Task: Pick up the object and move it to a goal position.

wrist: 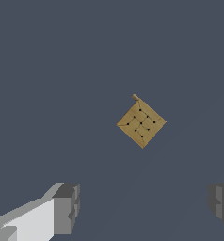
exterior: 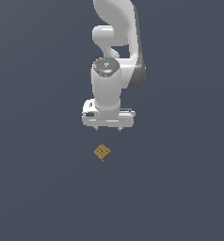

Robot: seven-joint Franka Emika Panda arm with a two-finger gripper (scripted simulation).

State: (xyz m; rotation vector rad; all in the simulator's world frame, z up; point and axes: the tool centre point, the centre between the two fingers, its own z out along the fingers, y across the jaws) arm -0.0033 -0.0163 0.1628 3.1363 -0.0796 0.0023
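The object is a small tan-gold flat square block with dark dots on its face, turned corner-on like a diamond on the dark grey floor. In the wrist view the object lies apart from the fingers, ahead of the gap between them. My white gripper hangs above and slightly behind the block in the exterior view, not touching it. It is open: the two grey fingertips stand wide apart with nothing between them.
The white arm rises behind the gripper toward the top of the exterior view. A plain dark grey surface spreads all around the block.
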